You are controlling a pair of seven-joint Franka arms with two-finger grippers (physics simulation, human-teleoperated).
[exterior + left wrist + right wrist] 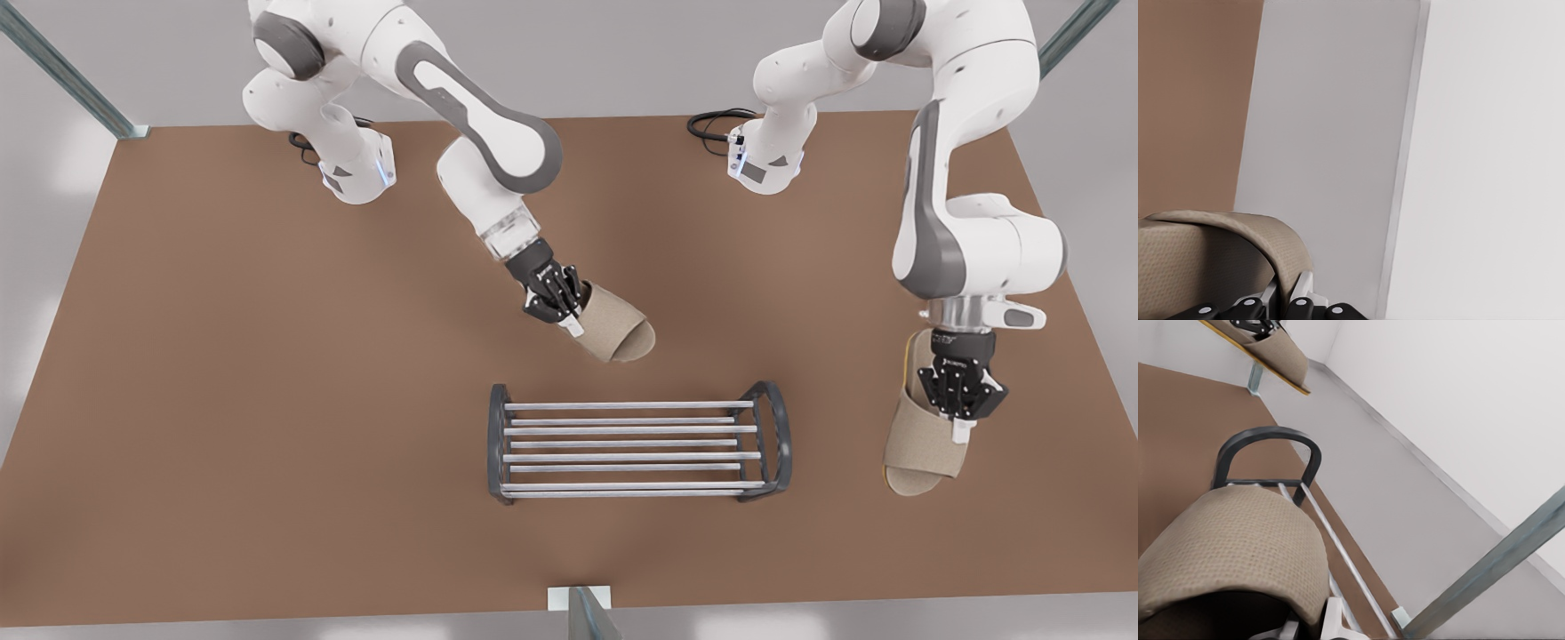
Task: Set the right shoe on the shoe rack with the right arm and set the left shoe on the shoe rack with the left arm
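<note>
Right gripper [569,313], arm angled down, clamps right shoe [613,324] beyond shoe rack [636,443]; left gripper [960,418], wrist vertical, clamps left shoe [920,440].

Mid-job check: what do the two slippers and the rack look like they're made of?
The slippers look like soft beige woven fabric: a fine dotted weave shows on the upper, and a thin yellow sole edge shows on one of them. The shoe rack looks like metal, with dark-grey matte end frames and shiny silver bars. This is a render, so take it as appearance only.
</note>
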